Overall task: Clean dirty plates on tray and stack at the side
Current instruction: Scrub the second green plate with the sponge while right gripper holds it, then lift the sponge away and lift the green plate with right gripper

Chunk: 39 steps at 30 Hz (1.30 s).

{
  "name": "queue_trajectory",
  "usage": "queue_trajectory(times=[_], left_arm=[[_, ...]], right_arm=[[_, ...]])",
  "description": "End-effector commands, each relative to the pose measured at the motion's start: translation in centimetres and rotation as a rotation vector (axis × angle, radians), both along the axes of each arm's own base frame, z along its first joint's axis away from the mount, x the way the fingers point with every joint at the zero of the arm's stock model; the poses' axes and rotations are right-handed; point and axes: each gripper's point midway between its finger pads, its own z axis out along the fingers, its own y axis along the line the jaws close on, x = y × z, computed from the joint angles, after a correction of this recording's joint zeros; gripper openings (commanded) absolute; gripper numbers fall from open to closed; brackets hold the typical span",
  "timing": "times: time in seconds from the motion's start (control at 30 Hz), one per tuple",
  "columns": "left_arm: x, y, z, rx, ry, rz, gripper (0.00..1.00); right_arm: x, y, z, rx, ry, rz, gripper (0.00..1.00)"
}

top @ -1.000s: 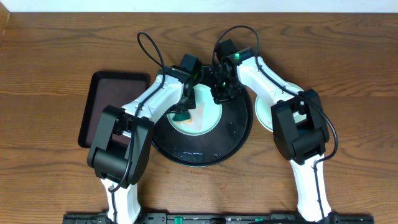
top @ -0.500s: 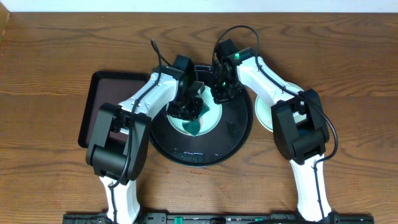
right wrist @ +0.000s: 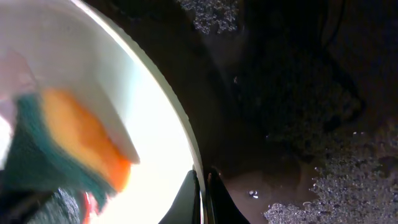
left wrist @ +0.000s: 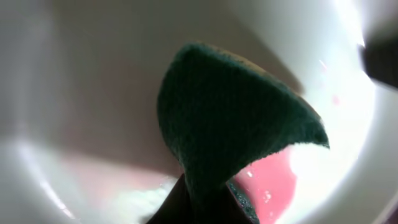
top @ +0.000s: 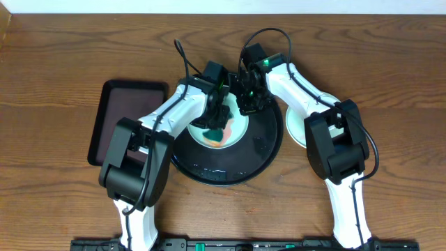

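A pale mint plate (top: 235,130) lies on the round black tray (top: 209,173). My left gripper (top: 217,124) is shut on a teal and orange sponge (top: 213,134) and presses it onto the plate. In the left wrist view the sponge (left wrist: 236,124) covers the plate (left wrist: 93,93) next to a red smear (left wrist: 268,182). My right gripper (top: 245,106) is shut on the plate's far right rim. In the right wrist view its fingertips (right wrist: 191,198) pinch the rim (right wrist: 180,134), with the sponge (right wrist: 68,149) at the left. Another pale plate (top: 293,131) lies on the wood right of the tray.
A rectangular dark-brown tray (top: 125,115) lies left of the black tray. The black tray's surface is wet with droplets (right wrist: 298,124). Both arms cross over the tray's far half. Bare wood tabletop (top: 390,84) surrounds everything.
My left gripper has swept the sponge across the plate, first toward the front right, then back up toward the middle. The right gripper has kept its hold on the rim.
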Motion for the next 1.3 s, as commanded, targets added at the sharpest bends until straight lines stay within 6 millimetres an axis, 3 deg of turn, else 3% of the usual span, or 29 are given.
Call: queue_trajectory(times=[0.0, 0.33, 0.57, 0.73, 0.83, 1.0, 1.27], left_arm=[[3.7, 6.1, -0.1, 0.273, -0.149, 0.197, 0.07], [3.5, 8.2, 5.7, 0.286, -0.175, 0.308, 0.07], [1.1, 13.7, 11.3, 0.264, -0.167, 0.457, 0.07], [-0.1, 18.3, 12.7, 0.278, -0.145, 0.574, 0.07], [-0.5, 20.4, 12.5, 0.287, -0.127, 0.630, 0.07], [-0.8, 22.7, 12.2, 0.292, -0.119, 0.696, 0.08], [-0.8, 24.1, 12.1, 0.293, -0.122, 0.736, 0.07]], right_arm=[[-0.7, -1.5, -2.4, -0.105, 0.016, -0.005, 0.01], [-0.7, -1.5, -2.4, -0.105, 0.016, -0.005, 0.01], [-0.8, -1.5, -2.4, -0.103, 0.019, -0.005, 0.01], [-0.7, -1.5, -1.2, -0.097, 0.002, 0.005, 0.01], [-0.1, -1.8, 0.9, -0.121, -0.061, 0.008, 0.01], [1.5, -3.1, 6.4, -0.251, -0.265, 0.007, 0.01], [2.1, -4.3, 15.4, -0.516, -0.615, -0.008, 0.01]])
